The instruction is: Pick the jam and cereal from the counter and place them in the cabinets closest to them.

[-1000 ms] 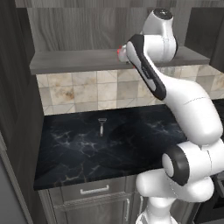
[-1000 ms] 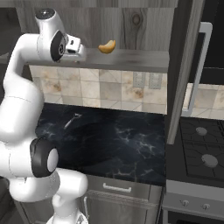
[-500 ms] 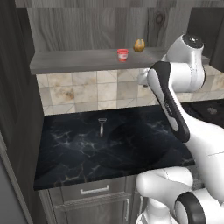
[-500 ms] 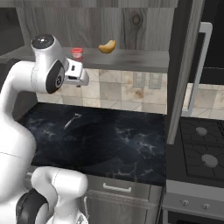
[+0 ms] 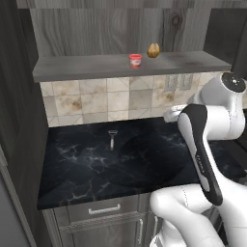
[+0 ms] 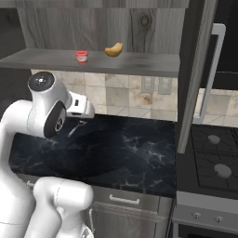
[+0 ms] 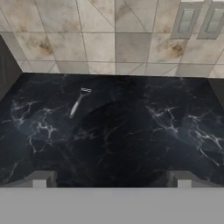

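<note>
The jam (image 5: 135,60) is a small red jar standing upright on the grey shelf board of the open cabinet (image 5: 87,66), also seen as the jam (image 6: 82,56) in the right base view. My gripper (image 7: 111,180) is open and empty, its two fingertips (image 7: 41,179) wide apart. It hovers over the black marble counter (image 7: 131,131), well below and to the right of the jam. In the right base view the gripper (image 6: 87,110) hangs under the shelf. The cereal is out of view.
A golden-brown egg-shaped thing (image 5: 153,49) sits on the shelf right of the jam. A small razor-like tool (image 7: 78,102) lies on the counter near the tiled wall. An open dark cabinet door (image 6: 195,69) and a stove (image 6: 214,158) stand to the right.
The arm has drawn back and down from the shelf to above the counter. The jam stays on the shelf. The gripper has opened and let go of the jam.
</note>
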You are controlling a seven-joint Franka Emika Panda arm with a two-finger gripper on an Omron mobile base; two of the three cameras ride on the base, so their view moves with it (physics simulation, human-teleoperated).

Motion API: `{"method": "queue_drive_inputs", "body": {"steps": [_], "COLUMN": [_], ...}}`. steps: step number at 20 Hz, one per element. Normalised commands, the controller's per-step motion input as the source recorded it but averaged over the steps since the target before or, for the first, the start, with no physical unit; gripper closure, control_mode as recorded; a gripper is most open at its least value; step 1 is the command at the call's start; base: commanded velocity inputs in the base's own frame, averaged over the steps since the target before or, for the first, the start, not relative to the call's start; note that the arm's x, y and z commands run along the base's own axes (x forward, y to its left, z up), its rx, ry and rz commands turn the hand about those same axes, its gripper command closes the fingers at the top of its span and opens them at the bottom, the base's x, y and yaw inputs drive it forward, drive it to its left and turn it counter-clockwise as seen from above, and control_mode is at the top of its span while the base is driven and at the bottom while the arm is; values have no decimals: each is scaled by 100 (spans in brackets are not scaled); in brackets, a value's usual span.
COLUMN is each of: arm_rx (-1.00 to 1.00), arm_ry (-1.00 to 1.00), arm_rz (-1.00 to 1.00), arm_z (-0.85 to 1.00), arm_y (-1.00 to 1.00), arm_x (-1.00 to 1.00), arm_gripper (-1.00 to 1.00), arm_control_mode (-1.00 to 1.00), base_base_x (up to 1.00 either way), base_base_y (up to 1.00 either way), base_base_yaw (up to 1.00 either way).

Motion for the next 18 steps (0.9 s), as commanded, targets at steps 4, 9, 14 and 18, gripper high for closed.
{"method": "queue_drive_inputs", "body": {"steps": [4, 9, 14, 18], "arm_rx": [-1, 0, 0, 0], "arm_ry": [0, -1, 0, 0], "arm_rz": [2, 0, 0, 0], "arm_z": [-25, -14, 0, 0], "arm_y": [-2, -3, 0, 0], "arm_x": [-40, -27, 0, -1], "arm_gripper": [-100, -100, -100, -100], "arm_control_mode": [-100, -100, -100, 100], "base_base_x": [0, 0, 0, -10], "base_base_y": [0, 0, 0, 0], "base_base_yaw": [0, 0, 0, 0]}}
